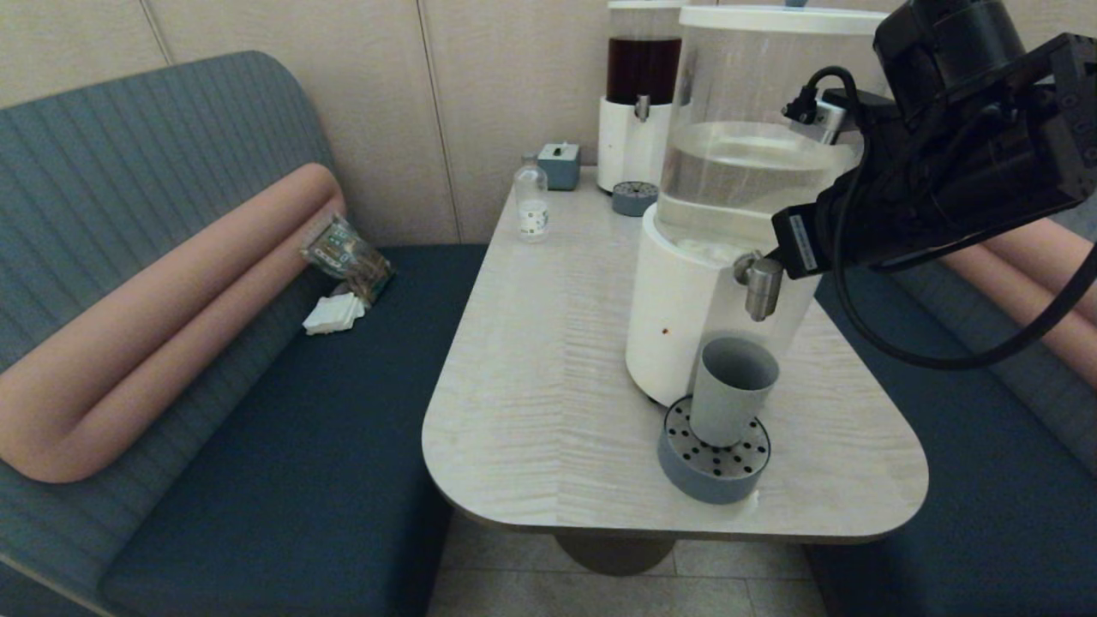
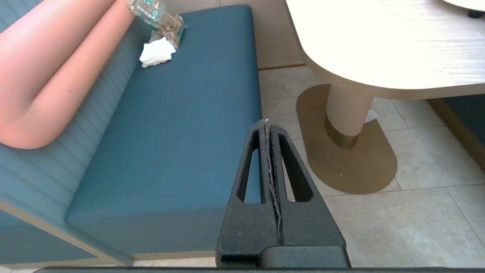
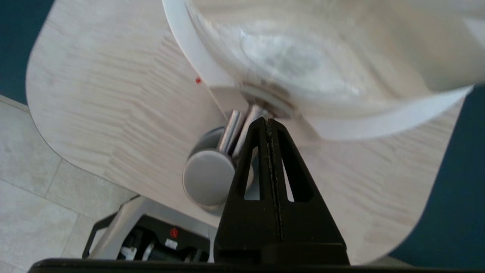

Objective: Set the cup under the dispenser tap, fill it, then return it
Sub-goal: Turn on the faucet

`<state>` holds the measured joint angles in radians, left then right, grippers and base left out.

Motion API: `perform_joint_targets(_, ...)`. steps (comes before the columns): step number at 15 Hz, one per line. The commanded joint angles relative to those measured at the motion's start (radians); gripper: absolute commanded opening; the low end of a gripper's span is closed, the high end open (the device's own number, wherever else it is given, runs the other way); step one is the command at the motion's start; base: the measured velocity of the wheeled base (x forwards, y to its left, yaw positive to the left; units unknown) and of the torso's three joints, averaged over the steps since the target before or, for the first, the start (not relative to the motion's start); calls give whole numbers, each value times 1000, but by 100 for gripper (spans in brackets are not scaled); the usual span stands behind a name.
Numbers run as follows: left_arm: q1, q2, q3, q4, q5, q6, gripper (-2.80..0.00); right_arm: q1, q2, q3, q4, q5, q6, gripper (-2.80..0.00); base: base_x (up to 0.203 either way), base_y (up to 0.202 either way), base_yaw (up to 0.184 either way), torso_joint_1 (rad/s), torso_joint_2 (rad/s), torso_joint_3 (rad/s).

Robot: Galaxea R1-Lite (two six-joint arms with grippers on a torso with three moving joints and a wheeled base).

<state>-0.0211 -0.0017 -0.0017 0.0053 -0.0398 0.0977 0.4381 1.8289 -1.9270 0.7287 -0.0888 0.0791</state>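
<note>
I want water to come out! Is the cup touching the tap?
Apart. The head view shows the cup standing on the drip tray, with white dispenser base visible between its rim and the tap.

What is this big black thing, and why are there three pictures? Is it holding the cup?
It is a robot with two arms. One picture comes from a camera on its head, the other two from cameras on its wrists. On the table stands a big water dispenser. The cup sits on a round drip tray, below the dispenser tap. Nothing is held. The right gripper is shut, right at the tap. The left gripper is shut too, hanging beside the blue bench.
</note>
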Motion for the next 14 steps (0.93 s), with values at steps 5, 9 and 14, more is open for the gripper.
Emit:
perform_joint_targets(5,0,-1,0,0,-1,1,-280,-1,12,0,-52,25,-1,-280,0,0,0,0,0,0)
perform_joint_targets(9,0,-1,0,-1,-2,1,-280,-2,19,2,-60,57,-1,-280,0,0,0,0,0,0)
perform_joint_targets(14,0,-1,0,1,0,1,-280,-6,22,2,-60,92,-1,-280,0,0,0,0,0,0)
